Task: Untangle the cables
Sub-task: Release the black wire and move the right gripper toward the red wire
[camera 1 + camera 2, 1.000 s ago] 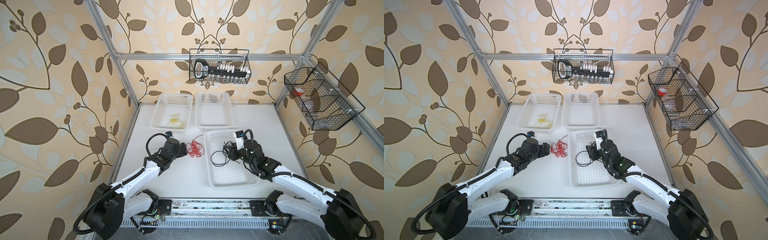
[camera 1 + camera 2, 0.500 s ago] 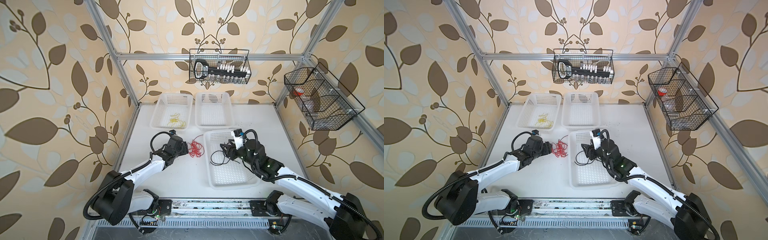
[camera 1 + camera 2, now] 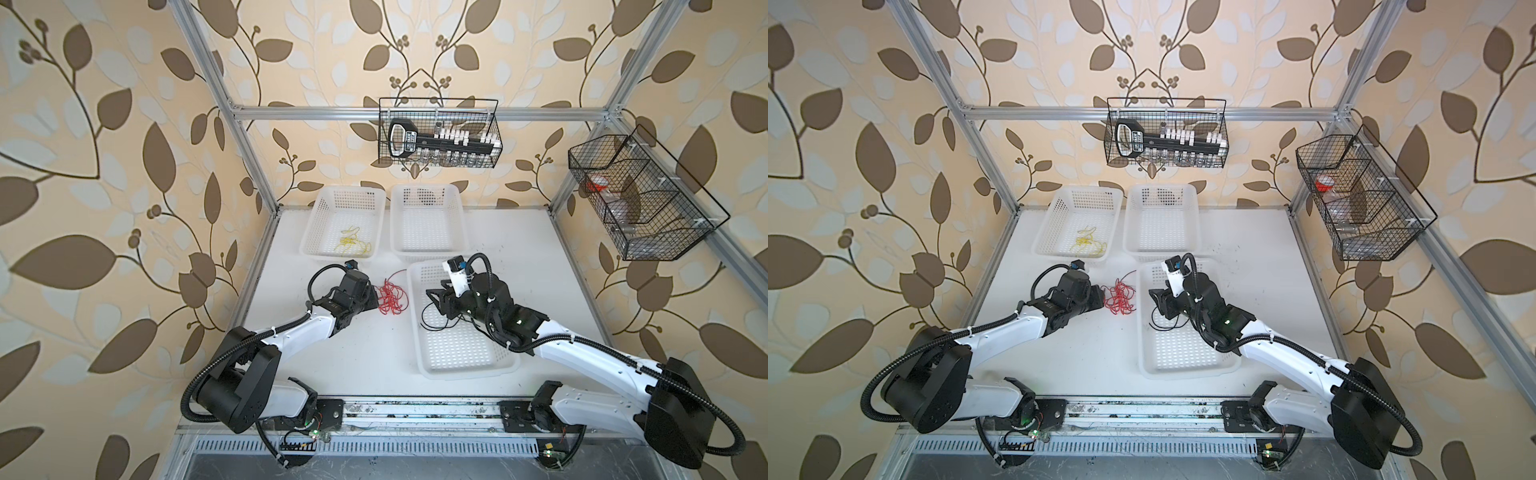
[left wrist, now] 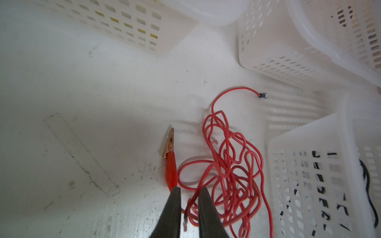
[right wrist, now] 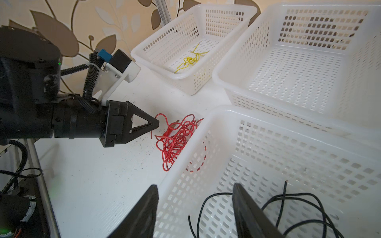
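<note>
The red cable (image 4: 233, 185) is held by one strand in the closed left jaws, its tangle lying on the counter (image 4: 103, 92) just ahead of them and bunched in a loose heap, while the black cable (image 5: 283, 197) is seen loose in the basket (image 5: 247, 114) before the open right jaws

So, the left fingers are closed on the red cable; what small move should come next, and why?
Probably raise the left fingers slowly. They are shut on a strand of the red cable, whose tangle lies on the table beside the near basket. A gentle lift would let the loops hang loose before any carry to the empty basket.
</note>
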`<state>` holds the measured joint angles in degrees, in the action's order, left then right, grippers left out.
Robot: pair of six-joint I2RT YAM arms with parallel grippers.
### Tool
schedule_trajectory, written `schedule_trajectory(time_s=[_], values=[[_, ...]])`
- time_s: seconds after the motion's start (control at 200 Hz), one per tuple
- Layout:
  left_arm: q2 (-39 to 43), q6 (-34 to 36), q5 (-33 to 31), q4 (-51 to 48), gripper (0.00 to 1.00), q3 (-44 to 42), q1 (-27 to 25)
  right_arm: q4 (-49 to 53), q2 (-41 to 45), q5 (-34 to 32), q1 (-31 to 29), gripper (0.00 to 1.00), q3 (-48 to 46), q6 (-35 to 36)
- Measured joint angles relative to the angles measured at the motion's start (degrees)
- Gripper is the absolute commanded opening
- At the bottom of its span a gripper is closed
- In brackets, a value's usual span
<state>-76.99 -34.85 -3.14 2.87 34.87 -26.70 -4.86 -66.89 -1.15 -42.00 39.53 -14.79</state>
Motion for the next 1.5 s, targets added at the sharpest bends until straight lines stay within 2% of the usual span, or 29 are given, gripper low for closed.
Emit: schedule_trajectory(time_s=[0.04, 0.25, 0.79, 1.165, 1.365, 1.5], values=[[0.0, 0.2, 0.0, 0.0, 0.0, 0.0, 0.0, 0.0, -0.3, 0.1, 0.0, 0.57, 0.1, -0.2], [3.0, -0.2, -0.5, -1.1, 0.0, 0.0, 0.0, 0.4, -2.0, 0.7, 0.0, 0.57, 1.3, -0.4], [23.2, 0.0, -1.8, -6.4, 0.0, -2.0, 0.0, 0.1, -10.0, 4.9, -0.5, 0.55, 6.3, -0.9], [26.6, 1.6, 2.1, -6.5, 0.0, -2.9, 0.0, -2.8, -19.4, 10.1, -2.8, 0.53, 15.2, -1.0], [28.9, 2.4, 4.2, -6.5, 0.0, -4.3, 0.0, -2.9, -25.1, 11.7, -3.0, 0.47, 19.5, -1.2], [29.7, 3.0, 4.5, -6.5, 0.0, -4.3, 0.0, -2.6, -28.0, 12.7, -3.2, 0.36, 21.7, -1.6]])
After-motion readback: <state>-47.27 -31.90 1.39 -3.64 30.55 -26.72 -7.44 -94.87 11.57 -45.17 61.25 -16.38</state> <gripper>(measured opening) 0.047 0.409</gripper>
